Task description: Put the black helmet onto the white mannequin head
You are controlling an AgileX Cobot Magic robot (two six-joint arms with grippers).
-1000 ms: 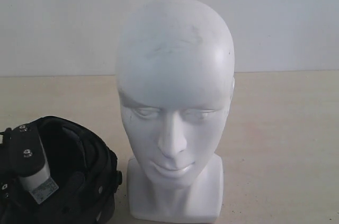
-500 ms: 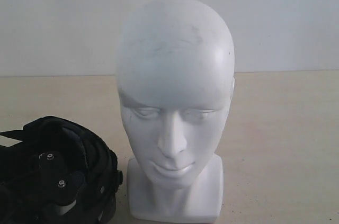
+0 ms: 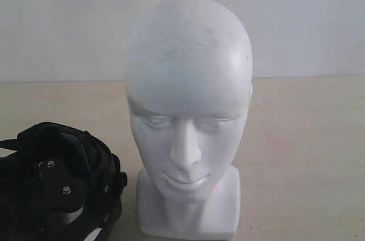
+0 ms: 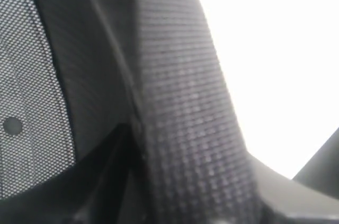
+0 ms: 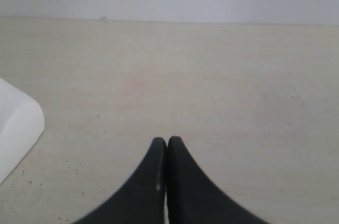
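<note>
The white mannequin head (image 3: 188,110) stands upright on its square base in the middle of the table, facing the exterior camera. The black helmet (image 3: 97,167) lies at the lower left beside the base, its padded opening turned up. My left gripper (image 3: 61,188) reaches into that opening. In the left wrist view the woven black lining (image 4: 180,118) fills most of the frame, with dark finger shapes on either side of it. My right gripper (image 5: 167,142) hangs shut and empty over bare table. A corner of the mannequin base (image 5: 16,128) shows beside it.
A plain white wall (image 3: 308,19) runs behind the beige table (image 3: 308,155). The helmet's rim sits a small gap away from the mannequin base.
My left gripper has turned and dropped lower into the helmet, hiding its white label. The helmet has shifted slightly left, away from the mannequin base. The mannequin has not moved.
</note>
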